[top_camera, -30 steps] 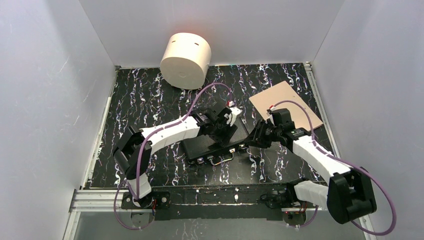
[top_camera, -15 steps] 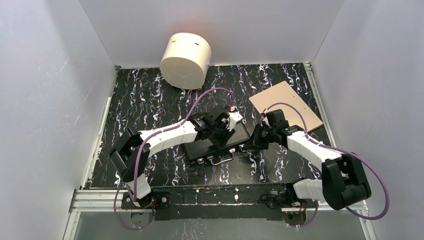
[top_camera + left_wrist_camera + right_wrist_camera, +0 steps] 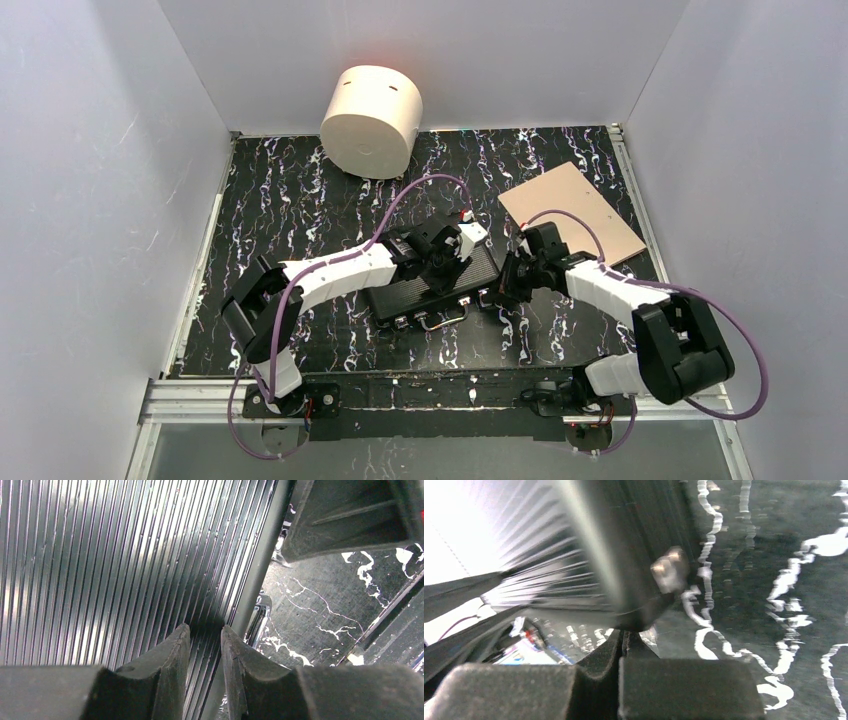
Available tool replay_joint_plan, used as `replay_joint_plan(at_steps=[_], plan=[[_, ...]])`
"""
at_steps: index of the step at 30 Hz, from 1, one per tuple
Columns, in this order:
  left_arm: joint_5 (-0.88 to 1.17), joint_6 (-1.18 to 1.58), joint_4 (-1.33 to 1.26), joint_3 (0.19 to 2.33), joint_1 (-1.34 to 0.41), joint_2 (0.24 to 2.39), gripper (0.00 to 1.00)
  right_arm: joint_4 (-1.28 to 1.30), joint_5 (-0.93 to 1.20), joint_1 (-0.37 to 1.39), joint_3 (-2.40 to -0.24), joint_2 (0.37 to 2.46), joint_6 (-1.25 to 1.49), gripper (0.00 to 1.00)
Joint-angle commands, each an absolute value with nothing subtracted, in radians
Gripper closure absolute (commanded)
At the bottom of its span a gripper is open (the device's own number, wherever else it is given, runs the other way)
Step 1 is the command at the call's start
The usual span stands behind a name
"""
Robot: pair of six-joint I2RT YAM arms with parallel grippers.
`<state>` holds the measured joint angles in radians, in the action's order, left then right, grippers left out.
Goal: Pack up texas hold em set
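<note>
Inspecting the overhead view, we find the small black ribbed briefcase (image 3: 425, 290) lying shut at the centre of the frame on the black white-veined table (image 3: 300, 190). No chips, cards or dice show outside it.

Over the last second the left gripper (image 3: 452, 262) has stayed in place on the lid. The right gripper (image 3: 505, 284) has come down to meet the case's right end, its elbow folding in at the lower right.

In the left wrist view the left gripper (image 3: 205, 630) rests its tips on the ribs near the lid's edge. Its fingers (image 3: 172, 647) stand a narrow slit apart with nothing between them. In the right wrist view the right gripper (image 3: 623, 639) is fully closed and empty, butted under a corner beside a bright metal fitting (image 3: 669, 570).

We judge that the lid is now pinned down and the case braced. The metal latches (image 3: 440, 312) along its lower edge appear the remaining step, though we cannot tell their state.

The cream cylinder (image 3: 372, 120) and tan flat board (image 3: 575, 210) stand well apart.
</note>
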<state>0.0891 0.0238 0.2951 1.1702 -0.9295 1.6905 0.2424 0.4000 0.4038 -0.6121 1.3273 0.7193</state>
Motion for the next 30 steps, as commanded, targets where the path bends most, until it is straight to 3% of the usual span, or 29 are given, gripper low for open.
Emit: replay_joint_plan(at_steps=[1, 13, 19, 24, 30], plan=[[0.118, 0.053, 0.45, 1.103, -0.95, 1.763, 0.73, 0.323, 0.246, 0.4, -0.577, 1.394, 0.707, 0.99], [0.083, 0.078, 0.443, 1.128, -0.95, 1.753, 0.73, 0.246, 0.263, 0.4, -0.586, 1.15, 0.722, 0.96], [-0.001, 0.149, 0.452, 1.215, -0.94, 1.718, 0.68, 0.239, 0.276, 0.4, -0.602, 1.102, 0.735, 0.75], [-0.186, 0.301, 0.455, 1.232, -0.914, 1.648, 0.43, 0.205, 0.341, 0.41, -0.621, 1.093, 0.704, 0.43], [-0.341, 0.477, 0.485, 1.135, -0.876, 1.457, 0.28, 0.166, 0.38, 0.456, -0.675, 1.14, 0.772, 0.31]])
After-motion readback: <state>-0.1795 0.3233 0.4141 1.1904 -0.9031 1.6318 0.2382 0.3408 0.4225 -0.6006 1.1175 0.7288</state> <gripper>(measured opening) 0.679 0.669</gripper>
